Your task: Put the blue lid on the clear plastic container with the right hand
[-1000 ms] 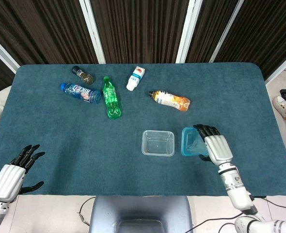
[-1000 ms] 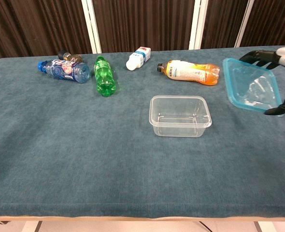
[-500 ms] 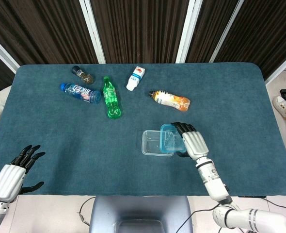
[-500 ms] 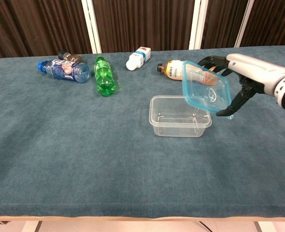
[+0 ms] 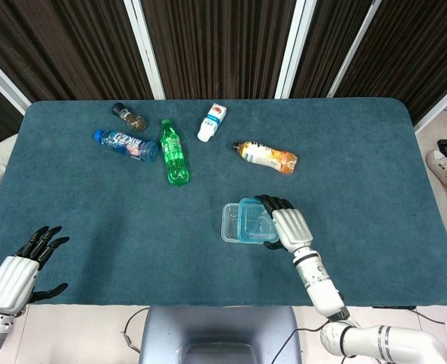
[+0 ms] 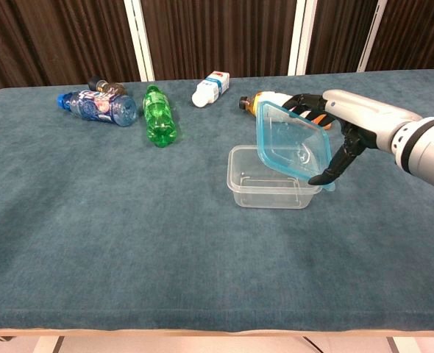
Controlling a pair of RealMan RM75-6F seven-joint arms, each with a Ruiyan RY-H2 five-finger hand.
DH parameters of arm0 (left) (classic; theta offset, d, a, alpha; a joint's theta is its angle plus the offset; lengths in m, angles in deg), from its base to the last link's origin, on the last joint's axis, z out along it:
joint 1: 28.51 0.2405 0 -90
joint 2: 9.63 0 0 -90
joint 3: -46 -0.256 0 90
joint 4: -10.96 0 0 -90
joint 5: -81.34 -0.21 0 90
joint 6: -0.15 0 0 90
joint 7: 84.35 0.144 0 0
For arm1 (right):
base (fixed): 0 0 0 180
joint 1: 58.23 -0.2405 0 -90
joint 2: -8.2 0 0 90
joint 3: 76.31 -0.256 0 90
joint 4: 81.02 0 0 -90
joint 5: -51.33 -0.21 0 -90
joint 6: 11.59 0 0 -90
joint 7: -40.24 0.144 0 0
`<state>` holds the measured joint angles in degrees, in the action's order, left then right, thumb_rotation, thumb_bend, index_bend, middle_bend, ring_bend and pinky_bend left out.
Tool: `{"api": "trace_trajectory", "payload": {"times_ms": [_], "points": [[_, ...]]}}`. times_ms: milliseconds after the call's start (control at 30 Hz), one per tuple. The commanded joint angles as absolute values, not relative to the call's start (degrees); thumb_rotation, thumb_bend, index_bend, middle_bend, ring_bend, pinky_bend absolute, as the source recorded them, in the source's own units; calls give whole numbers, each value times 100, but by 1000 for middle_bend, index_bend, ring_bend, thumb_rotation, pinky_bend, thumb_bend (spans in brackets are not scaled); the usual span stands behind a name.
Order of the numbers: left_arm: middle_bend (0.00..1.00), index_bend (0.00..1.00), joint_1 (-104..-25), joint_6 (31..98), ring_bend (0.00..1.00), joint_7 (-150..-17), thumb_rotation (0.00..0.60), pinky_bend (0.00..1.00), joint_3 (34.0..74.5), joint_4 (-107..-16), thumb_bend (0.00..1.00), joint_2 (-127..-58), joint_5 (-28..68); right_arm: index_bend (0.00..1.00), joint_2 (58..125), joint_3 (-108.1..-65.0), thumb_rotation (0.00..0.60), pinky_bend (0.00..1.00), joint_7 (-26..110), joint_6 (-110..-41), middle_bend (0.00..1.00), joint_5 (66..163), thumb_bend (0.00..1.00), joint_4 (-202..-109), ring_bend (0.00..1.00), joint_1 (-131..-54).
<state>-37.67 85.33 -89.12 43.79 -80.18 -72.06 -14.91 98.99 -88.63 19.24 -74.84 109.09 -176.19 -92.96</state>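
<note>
The clear plastic container (image 5: pixel 232 222) (image 6: pixel 261 180) stands open-topped near the table's middle front. My right hand (image 5: pixel 286 223) (image 6: pixel 333 125) grips the blue-rimmed lid (image 5: pixel 255 221) (image 6: pixel 290 142), fingers over its far edge and thumb under it. The lid hangs tilted above the container's right half, its lower corner near the right rim. At the near left corner my left hand (image 5: pixel 20 265) hovers over the table with fingers spread and holds nothing; the chest view does not show it.
Along the back lie a green bottle (image 5: pixel 173 152) (image 6: pixel 157 115), a blue-labelled bottle (image 5: pixel 125 144) (image 6: pixel 97 107), a small dark jar (image 5: pixel 129 117), a white bottle (image 5: pixel 212 122) (image 6: pixel 210 88) and an orange bottle (image 5: pixel 266 156) (image 6: pixel 276 107) just behind the lid.
My right hand has carried the lid leftward from the table's right side until it hangs over the container. The left hand has not moved.
</note>
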Motion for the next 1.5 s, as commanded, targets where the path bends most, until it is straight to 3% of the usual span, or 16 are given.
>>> {"api": "trace_trajectory", "payload": {"times_ms": [33, 400, 567, 867, 1133, 1267, 1500], "points": [[84, 206, -3769, 8523, 53, -8908, 600, 346, 4380, -8025, 494, -7202, -1482, 535, 9887, -8919, 600, 661, 1843, -7419, 543, 10706, 483, -17765, 633, -9344], [87, 205, -3777, 8491, 54, -8898, 600, 348, 4375, -8042, 495, -7193, -1474, 493, 10016, -9023, 600, 629, 1717, -7341, 542, 10417, 483, -17766, 582, -9553], [89, 205, -3768, 8511, 54, -8933, 600, 347, 4371, -8037, 494, -7185, -1482, 438, 10118, -9002, 600, 552, 1728, -7309, 531, 10382, 483, -17647, 492, -9611], [90, 205, -3764, 8525, 54, -8962, 600, 348, 4357, -8023, 495, -7178, -1513, 288, 10135, -8958, 600, 370, 1926, -7088, 347, 10363, 483, -17440, 266, -9676], [91, 206, -3765, 8530, 54, -8960, 600, 348, 4349, -8021, 494, -7179, -1536, 62, 10066, -8877, 600, 178, 2006, -6927, 94, 10356, 464, -17352, 25, -9711], [92, 206, -3767, 8530, 54, -8962, 600, 348, 4348, -8023, 495, -7177, -1542, 5, 10033, -8849, 600, 112, 2040, -6889, 10, 10368, 455, -17325, 0, -9719], [94, 206, -3763, 8538, 55, -8974, 600, 348, 4342, -8014, 495, -7178, -1550, 0, 9925, -8740, 600, 54, 1984, -7027, 0, 10569, 455, -17421, 0, -9677]]}}
